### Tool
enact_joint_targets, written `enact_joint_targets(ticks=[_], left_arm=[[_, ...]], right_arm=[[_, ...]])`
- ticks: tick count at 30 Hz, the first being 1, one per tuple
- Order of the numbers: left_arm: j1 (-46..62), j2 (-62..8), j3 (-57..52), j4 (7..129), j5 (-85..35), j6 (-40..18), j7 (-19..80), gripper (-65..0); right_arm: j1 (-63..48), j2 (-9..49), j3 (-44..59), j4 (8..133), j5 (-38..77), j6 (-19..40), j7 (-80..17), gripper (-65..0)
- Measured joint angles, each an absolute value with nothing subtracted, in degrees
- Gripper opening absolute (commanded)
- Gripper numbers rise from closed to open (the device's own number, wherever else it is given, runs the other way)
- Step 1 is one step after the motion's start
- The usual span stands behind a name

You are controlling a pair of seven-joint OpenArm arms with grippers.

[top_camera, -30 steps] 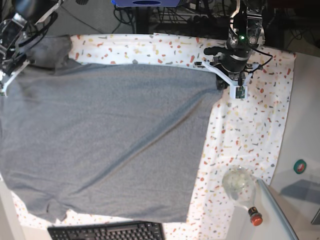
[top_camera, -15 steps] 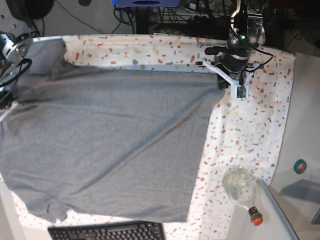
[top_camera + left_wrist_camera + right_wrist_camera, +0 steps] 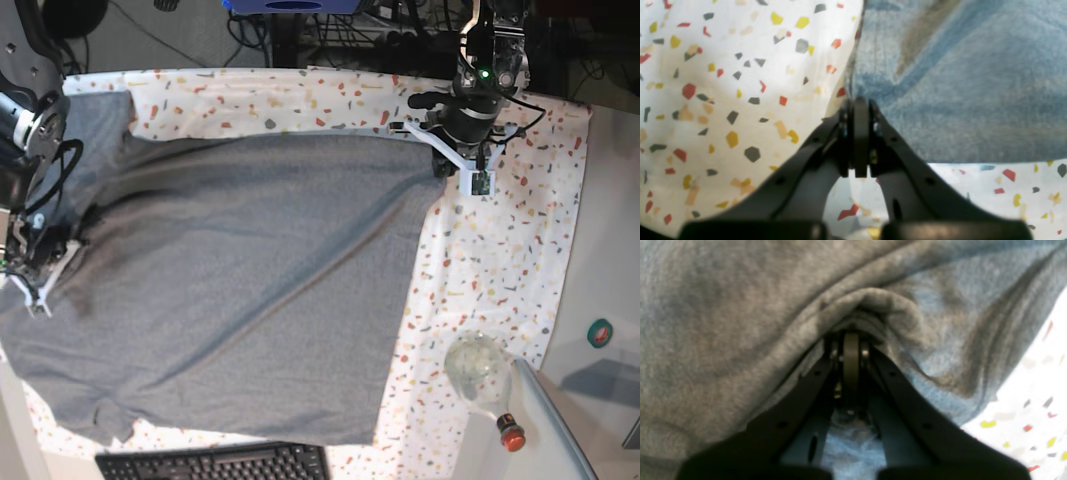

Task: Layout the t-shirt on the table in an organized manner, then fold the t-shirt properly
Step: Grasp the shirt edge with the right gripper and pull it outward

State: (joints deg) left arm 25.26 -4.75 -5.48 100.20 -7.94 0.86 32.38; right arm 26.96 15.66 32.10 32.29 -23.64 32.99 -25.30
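Both grippers look clamped on the t-shirt [image 3: 240, 290], left gripper [image 3: 856, 110] pinching a corner, right gripper [image 3: 851, 340] seemingly buried in a bunched fold, probably to stretch it flat across the table [image 3: 500, 240].

At the upper right of the base view, the black left arm [image 3: 478, 95] is showing a glowing green light, a white bracket and a small green board. At the left edge, the right arm [image 3: 28, 150] is showing metal joints and black cables. Both wrist views are showing matte black gripper fingers [image 3: 903, 160], possibly with small screw holes.
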Motion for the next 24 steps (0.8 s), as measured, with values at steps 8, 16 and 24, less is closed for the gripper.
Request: enact_joint_targets(ticks=[8, 16, 24], left_arm=[[25.28, -4.43, -5.41, 100.22, -7.94, 0.89, 32.38, -65.0], [25.30, -4.43, -5.43, 100.22, -7.92, 0.91, 32.47, -65.0], [24.97, -4.80, -5.54, 100.22, -7.92, 0.89, 32.56, -65.0]], right_arm=[[27.68, 13.13, 31.38, 39.46, -23.24, 34.06, -26.89, -65.0], [14.85, 9.08, 31.48, 72.84, -22.83, 34.17, -42.00, -56.4], [8.84, 12.32, 45.43, 71.99, -8.01, 40.01, -47.44, -9.0]])
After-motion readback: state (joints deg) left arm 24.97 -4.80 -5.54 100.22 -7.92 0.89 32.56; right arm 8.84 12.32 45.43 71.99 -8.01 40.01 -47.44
